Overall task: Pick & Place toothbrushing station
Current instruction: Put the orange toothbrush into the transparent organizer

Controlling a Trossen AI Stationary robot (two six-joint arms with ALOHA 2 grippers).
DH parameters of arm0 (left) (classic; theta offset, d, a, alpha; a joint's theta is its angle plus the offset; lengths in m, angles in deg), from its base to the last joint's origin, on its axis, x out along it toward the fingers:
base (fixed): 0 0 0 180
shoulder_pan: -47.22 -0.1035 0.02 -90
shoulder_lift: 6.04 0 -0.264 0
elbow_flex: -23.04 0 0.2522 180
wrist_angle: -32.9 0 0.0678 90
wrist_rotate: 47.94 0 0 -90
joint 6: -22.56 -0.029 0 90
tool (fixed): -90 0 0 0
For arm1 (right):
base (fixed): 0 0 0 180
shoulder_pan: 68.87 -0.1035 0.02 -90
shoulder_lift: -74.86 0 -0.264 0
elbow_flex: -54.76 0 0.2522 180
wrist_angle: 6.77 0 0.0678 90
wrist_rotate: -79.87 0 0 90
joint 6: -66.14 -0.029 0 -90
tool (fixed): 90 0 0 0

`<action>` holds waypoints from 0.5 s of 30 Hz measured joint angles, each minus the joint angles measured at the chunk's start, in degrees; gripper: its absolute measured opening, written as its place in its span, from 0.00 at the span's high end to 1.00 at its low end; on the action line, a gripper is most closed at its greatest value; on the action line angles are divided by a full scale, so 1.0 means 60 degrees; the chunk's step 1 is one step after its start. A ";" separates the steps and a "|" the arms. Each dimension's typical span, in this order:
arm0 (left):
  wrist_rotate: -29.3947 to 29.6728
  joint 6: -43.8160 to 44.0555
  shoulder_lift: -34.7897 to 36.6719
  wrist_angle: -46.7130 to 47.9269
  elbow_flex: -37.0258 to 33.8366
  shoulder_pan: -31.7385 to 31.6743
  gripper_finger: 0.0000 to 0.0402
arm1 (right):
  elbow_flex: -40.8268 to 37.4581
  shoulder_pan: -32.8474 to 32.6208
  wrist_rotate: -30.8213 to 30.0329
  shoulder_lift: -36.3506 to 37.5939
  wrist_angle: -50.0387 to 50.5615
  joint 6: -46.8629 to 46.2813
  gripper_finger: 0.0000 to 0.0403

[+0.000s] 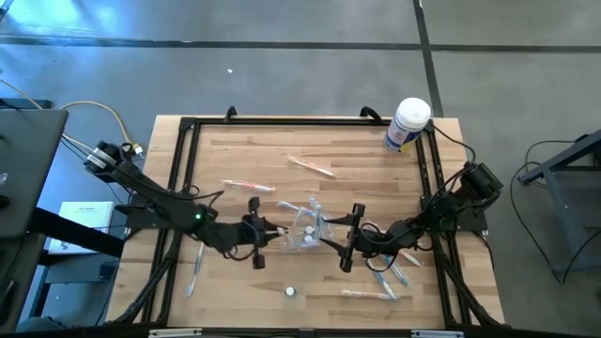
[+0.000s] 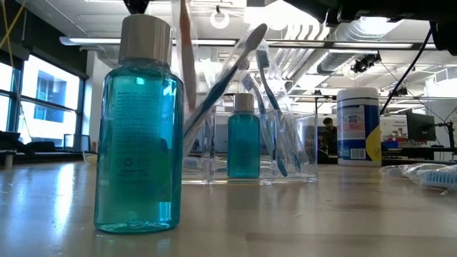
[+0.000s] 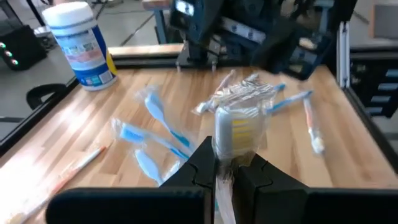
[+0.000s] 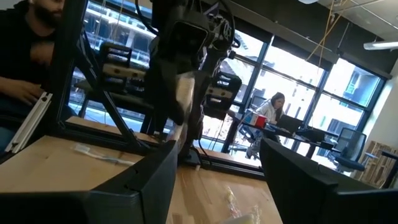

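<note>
- Toothbrushing station (image 1: pixel 306 228) sits on the table (image 1: pixel 376 169) mid-width, toward the near edge, between both arms; several toothbrushes already stand in it per the low view.
- Left end effector (image 1: pixel 266 233) is just beside the station, closed tight on a wrapped toothbrush (image 3: pixel 235 134), apparently held right at the holder.
- Right end effector (image 1: pixel 346 246) is on the station's other side, partly open, nothing seen in it.
- Loose wrapped toothbrushes (image 1: pixel 383 280) lie near the right near corner; more lie toward the far edge.
- White tub (image 1: pixel 408 125) stands at the far right corner.
- Judgement: partly done; the held brush is not yet released, others remain.
</note>
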 joint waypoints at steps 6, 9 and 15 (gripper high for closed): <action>0.0070 0.0172 -0.0360 0.0214 0.0004 -0.0011 0.96 | 0.0000 0.0004 0.0000 0.0000 0.0008 -0.0004 0.45; 0.0052 0.0275 -0.0409 0.0424 0.0007 -0.0011 0.96 | 0.0000 0.0004 0.0000 0.0000 0.0021 -0.0004 0.45; 0.0029 0.0601 -0.0439 0.1022 0.0011 -0.0011 0.92 | 0.0000 0.0004 0.0029 0.0000 0.0032 -0.0007 0.45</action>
